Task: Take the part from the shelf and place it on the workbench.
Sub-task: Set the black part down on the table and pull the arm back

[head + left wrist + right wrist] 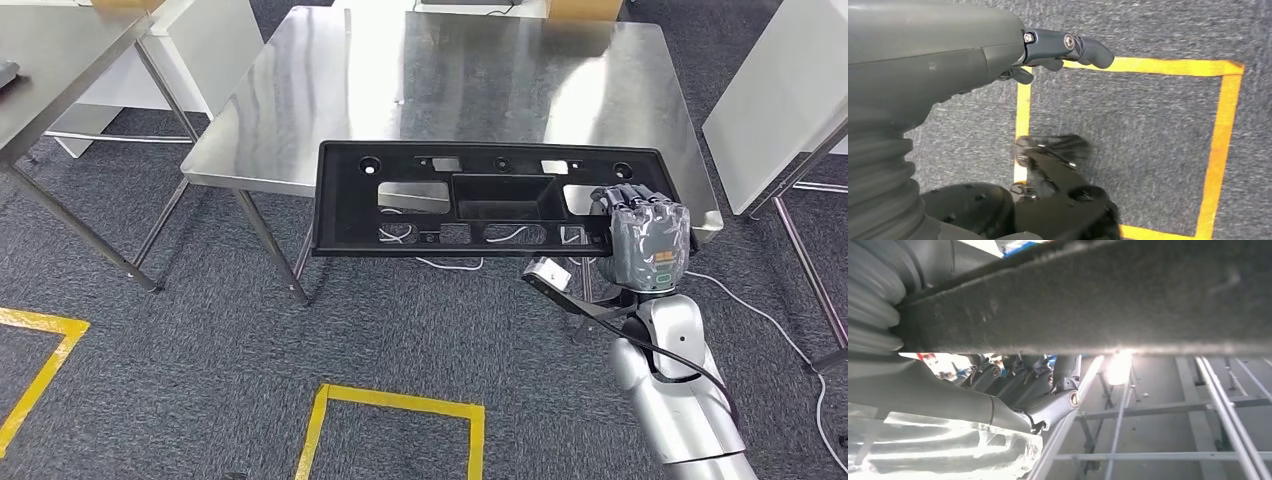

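Observation:
A long black plastic part (480, 200) with several cut-outs hangs level over the near edge of the steel workbench (450, 80). My right hand (645, 235) grips its right end, fingers curled over the edge. In the right wrist view the part's dark underside (1098, 300) runs above my right hand's fingers (1048, 385), with the workbench's frame bars behind. My left hand (1058, 50) hangs by my side over grey carpet, fingers loosely curled with nothing in them.
A second steel table (60, 70) stands at the far left, and white panels (780, 100) flank the workbench. Yellow tape squares (395, 410) mark the carpet in front. A white cable (760, 320) lies on the floor under the workbench's right side.

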Tool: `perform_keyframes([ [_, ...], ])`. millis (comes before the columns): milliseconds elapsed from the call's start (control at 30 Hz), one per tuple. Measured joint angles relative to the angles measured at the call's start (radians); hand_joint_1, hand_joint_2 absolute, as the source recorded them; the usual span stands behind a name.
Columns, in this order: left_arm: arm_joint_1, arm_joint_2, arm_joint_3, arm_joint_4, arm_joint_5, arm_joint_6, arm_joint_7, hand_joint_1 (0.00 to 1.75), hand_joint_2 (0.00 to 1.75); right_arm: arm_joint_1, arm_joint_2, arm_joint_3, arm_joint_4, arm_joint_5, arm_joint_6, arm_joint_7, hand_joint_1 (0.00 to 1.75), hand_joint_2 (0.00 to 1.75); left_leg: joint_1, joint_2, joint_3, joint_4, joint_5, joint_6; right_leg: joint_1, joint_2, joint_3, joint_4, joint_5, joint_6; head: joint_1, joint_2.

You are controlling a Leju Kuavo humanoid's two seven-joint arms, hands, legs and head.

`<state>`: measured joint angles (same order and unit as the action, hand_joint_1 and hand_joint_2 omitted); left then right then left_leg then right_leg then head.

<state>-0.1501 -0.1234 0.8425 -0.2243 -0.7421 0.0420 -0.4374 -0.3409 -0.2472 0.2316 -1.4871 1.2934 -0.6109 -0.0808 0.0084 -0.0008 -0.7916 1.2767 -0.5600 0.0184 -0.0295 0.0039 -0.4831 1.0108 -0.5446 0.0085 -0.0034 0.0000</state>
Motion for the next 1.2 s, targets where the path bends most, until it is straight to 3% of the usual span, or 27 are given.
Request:
perform_keyframes([
  [33,0.001,0.0,0.0,0.0,0.0,0.0,0.001,0.0,1.75,0.0,0.0,0.0,0.0,0.0,0.0,-0.001,1.75,1.75,-0.004,0.0,-0.004,-0.047,0.023,0.011,0.002,-0.001,0.023,-0.002,-0.017,0.0,0.0,0.0],
  [133,0.006,0.006,0.0,0.0,0.0,0.0,0.005,0.0,1.75,0.004,0.001,0.002,0.002,-0.001,-0.001,-0.002,1.75,1.75,-0.031,-0.006,0.018,-0.22,0.211,0.059,0.007,-0.003,0.081,-0.024,-0.063,0.005,0.001,0.0],
  [167,0.008,0.008,0.0,0.0,0.0,0.001,0.005,0.0,1.75,0.005,0.001,0.002,0.003,-0.001,-0.002,-0.002,1.75,1.75,-0.039,-0.007,0.03,-0.25,0.25,0.069,0.009,-0.002,0.102,-0.04,-0.07,0.01,0.0,0.0],
  [200,0.008,0.01,0.0,0.0,0.0,0.001,0.006,0.0,1.75,0.004,0.0,0.002,0.003,-0.002,-0.002,-0.002,1.75,1.75,-0.044,-0.008,0.043,-0.264,0.257,0.074,0.013,-0.001,0.124,-0.053,-0.069,0.019,-0.001,0.0],
  [267,0.006,0.009,0.0,0.0,0.0,0.001,0.006,0.0,1.75,-0.002,-0.001,0.001,0.0,-0.001,-0.003,-0.002,1.75,1.75,-0.045,-0.009,0.085,-0.285,0.231,0.08,0.017,-0.002,0.14,-0.043,-0.047,0.042,-0.006,0.0],
  [333,0.005,0.008,0.0,0.0,0.0,0.001,0.006,0.0,1.75,-0.007,-0.003,-0.001,0.0,-0.002,-0.004,-0.002,1.75,1.75,-0.042,-0.017,0.128,-0.301,0.207,0.083,0.022,-0.002,0.081,0.068,-0.023,0.049,-0.006,0.0],
  [367,0.005,0.008,0.0,0.0,0.0,0.001,0.006,0.0,1.75,-0.004,-0.004,-0.001,0.001,-0.002,-0.004,-0.002,1.75,1.75,-0.04,-0.021,0.148,-0.305,0.192,0.083,0.023,-0.002,0.03,0.139,-0.028,0.041,-0.006,0.0],
  [433,0.006,0.007,0.0,0.0,0.0,0.0,0.007,0.0,1.75,0.006,-0.009,-0.001,0.004,-0.006,-0.004,-0.003,1.75,1.75,-0.04,-0.032,0.186,-0.306,0.155,0.083,0.024,-0.002,-0.074,0.23,-0.089,0.017,-0.005,0.0],
  [467,0.008,0.007,0.0,0.0,0.0,0.0,0.007,0.0,1.75,0.011,-0.011,-0.001,0.005,-0.007,-0.004,-0.004,1.75,1.75,-0.04,-0.037,0.208,-0.306,0.136,0.082,0.024,-0.002,-0.116,0.237,-0.132,0.009,-0.005,0.0],
  [500,0.01,0.007,0.0,0.0,0.0,0.0,0.007,0.0,1.75,0.015,-0.013,-0.001,0.007,-0.008,-0.004,-0.005,1.75,1.75,-0.041,-0.043,0.232,-0.307,0.115,0.081,0.024,-0.002,-0.15,0.22,-0.165,0.008,-0.005,0.0],
  [533,0.012,0.007,0.0,0.0,0.0,0.0,0.007,0.0,1.75,0.017,-0.015,-0.001,0.009,-0.009,-0.004,-0.007,1.75,1.75,-0.042,-0.048,0.258,-0.307,0.094,0.079,0.023,-0.002,-0.175,0.183,-0.17,0.016,-0.004,0.0],
  [567,0.014,0.007,0.0,0.0,0.0,0.0,0.007,0.0,1.75,0.02,-0.017,-0.001,0.011,-0.009,-0.004,-0.008,1.75,1.75,-0.042,-0.052,0.283,-0.307,0.071,0.078,0.021,-0.002,-0.194,0.134,-0.13,0.034,-0.004,0.0],
  [600,0.017,0.007,0.0,0.001,0.0,0.0,0.008,0.0,1.75,0.024,-0.018,0.0,0.013,-0.01,-0.004,-0.008,1.75,1.75,-0.044,-0.056,0.307,-0.305,0.048,0.076,0.02,-0.003,-0.205,0.082,-0.038,0.059,-0.004,0.0],
  [633,0.019,0.007,0.0,0.002,0.0,0.0,0.009,0.0,1.75,0.026,-0.018,0.001,0.016,-0.011,-0.004,-0.008,1.75,1.75,-0.046,-0.059,0.323,-0.304,0.028,0.073,0.02,-0.004,-0.204,0.042,0.048,0.07,-0.005,-0.001],
  [667,0.02,0.007,0.0,0.003,0.0,0.0,0.011,0.0,1.75,0.029,-0.018,0.002,0.017,-0.011,-0.004,-0.008,1.75,1.75,-0.047,-0.061,0.337,-0.304,0.01,0.07,0.022,-0.003,-0.2,0.016,0.121,0.072,-0.006,-0.001],
  [700,0.02,0.007,0.0,0.003,0.0,0.0,0.012,0.0,1.75,0.028,-0.018,0.003,0.016,-0.011,-0.004,-0.009,1.75,1.75,-0.048,-0.061,0.346,-0.301,0.0,0.067,0.025,-0.003,-0.191,0.005,0.156,0.059,-0.007,-0.001],
  [733,0.018,0.007,0.0,0.003,0.0,0.0,0.012,0.0,1.75,0.023,-0.019,0.003,0.013,-0.011,-0.005,-0.009,1.75,1.75,-0.048,-0.059,0.349,-0.295,-0.003,0.063,0.026,-0.001,-0.177,0.003,0.145,0.034,-0.008,0.0],
  [800,0.012,0.007,0.0,0.001,0.0,0.0,0.012,0.0,1.75,0.013,-0.02,0.003,0.008,-0.01,-0.006,-0.009,1.75,1.75,-0.046,-0.045,0.324,-0.227,0.022,0.051,0.02,0.001,-0.146,-0.006,0.125,0.003,-0.009,0.0],
  [867,0.007,0.004,-0.001,0.0,-0.001,0.0,0.011,0.0,1.75,0.009,-0.02,0.003,0.007,-0.01,-0.006,-0.01,1.75,1.75,-0.035,-0.023,0.242,-0.099,0.046,0.027,0.015,0.0,-0.102,-0.02,0.105,-0.013,-0.013,0.0],
  [900,0.006,0.001,-0.001,0.001,0.0,0.0,0.011,0.0,1.75,0.009,-0.021,0.003,0.007,-0.01,-0.006,-0.01,1.75,1.75,-0.026,-0.014,0.194,-0.042,0.032,0.014,0.014,-0.001,-0.082,-0.024,0.093,-0.016,-0.016,0.0],
  [933,0.006,0.001,-0.001,0.001,0.002,0.001,0.011,0.0,1.75,0.009,-0.02,0.004,0.008,-0.01,-0.006,-0.01,1.75,1.75,-0.016,-0.009,0.151,-0.01,0.0,0.005,0.013,0.0,-0.062,-0.027,0.078,-0.017,-0.015,0.0],
  [1000,0.007,0.001,0.0,0.001,0.01,0.002,0.011,0.0,1.75,0.009,-0.019,0.005,0.009,-0.009,-0.006,-0.011,1.75,1.75,-0.002,-0.004,0.093,-0.016,-0.06,-0.008,0.008,0.001,-0.02,-0.029,0.045,-0.014,-0.016,0.0],
  [1033,0.007,0.001,0.0,0.001,0.015,0.003,0.01,0.0,1.75,0.008,-0.019,0.006,0.01,-0.009,-0.006,-0.012,1.75,1.75,0.002,-0.002,0.08,-0.054,-0.053,-0.01,0.005,0.001,0.001,-0.029,0.028,-0.011,-0.016,0.0],
  [1067,0.008,0.002,0.0,0.001,0.019,0.003,0.008,0.0,1.75,0.006,-0.019,0.006,0.012,-0.01,-0.006,-0.013,1.75,1.75,0.003,-0.002,0.075,-0.11,-0.009,-0.009,0.003,0.002,0.022,-0.03,0.012,-0.006,-0.016,0.0],
  [1133,0.01,0.003,0.001,0.001,0.026,0.003,0.005,0.0,1.75,0.002,-0.018,0.008,0.018,-0.013,-0.006,-0.016,1.75,1.75,-0.001,-0.001,0.076,-0.22,0.146,0.002,0.001,0.002,0.049,-0.034,-0.016,0.004,-0.015,0.0],
  [1167,0.011,0.004,0.001,0.001,0.03,0.003,0.003,0.0,1.75,-0.002,-0.017,0.008,0.021,-0.016,-0.007,-0.017,1.75,1.75,-0.005,-0.002,0.079,-0.25,0.2,0.01,0.001,0.002,0.055,-0.037,-0.026,0.011,-0.015,0.0],
  [1200,0.011,0.005,0.001,0.002,0.032,0.003,0.001,0.0,1.75,-0.005,-0.017,0.009,0.024,-0.019,-0.008,-0.018,1.75,1.75,-0.011,-0.004,0.079,-0.26,0.227,0.017,0.001,0.002,0.058,-0.042,-0.031,0.018,-0.014,0.0],
])
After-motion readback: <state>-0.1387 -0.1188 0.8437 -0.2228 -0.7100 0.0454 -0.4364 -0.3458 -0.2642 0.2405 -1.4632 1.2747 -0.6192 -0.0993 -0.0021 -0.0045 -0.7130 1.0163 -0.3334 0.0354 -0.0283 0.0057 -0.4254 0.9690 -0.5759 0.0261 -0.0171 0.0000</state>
